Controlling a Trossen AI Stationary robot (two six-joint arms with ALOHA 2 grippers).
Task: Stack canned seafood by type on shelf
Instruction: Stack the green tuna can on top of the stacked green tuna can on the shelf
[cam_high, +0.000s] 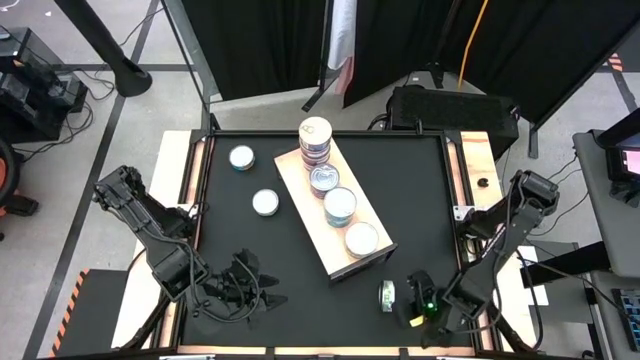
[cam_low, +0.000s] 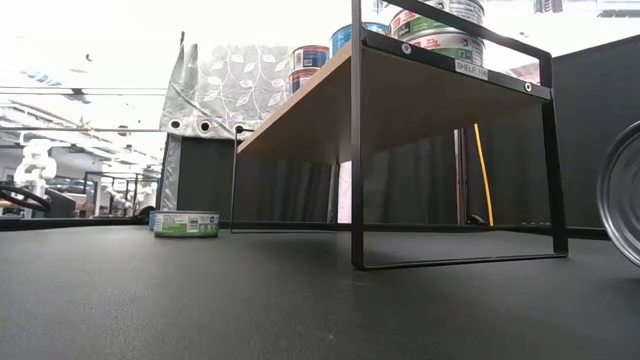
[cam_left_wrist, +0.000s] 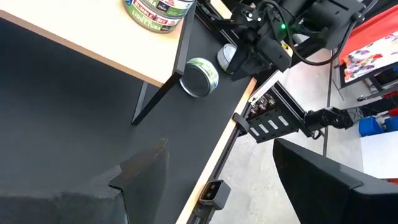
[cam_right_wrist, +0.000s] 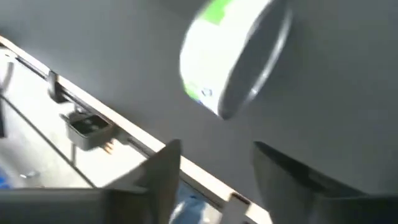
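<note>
The shelf (cam_high: 303, 200) is a pale wood board on a black metal frame, lying diagonally mid-table. It carries several tins: a tall stack (cam_high: 315, 140) at its far end and more (cam_high: 340, 206) along it. Two white-topped tins (cam_high: 241, 157) (cam_high: 265, 202) stand flat on the table left of it. A green-labelled tin (cam_high: 388, 296) rests on its rim near the shelf's near end. My right gripper (cam_high: 408, 300) is open just right of that tin (cam_right_wrist: 230, 56), not touching it. My left gripper (cam_high: 255, 282) is open, low by the near-left edge.
The shelf stands raised on thin black legs (cam_low: 357, 150), with room under the board. In the low view a green-labelled tin (cam_low: 185, 222) stands left of it. Wooden rails (cam_high: 470, 160) border the black table. Free black tabletop lies between the shelf and the left gripper.
</note>
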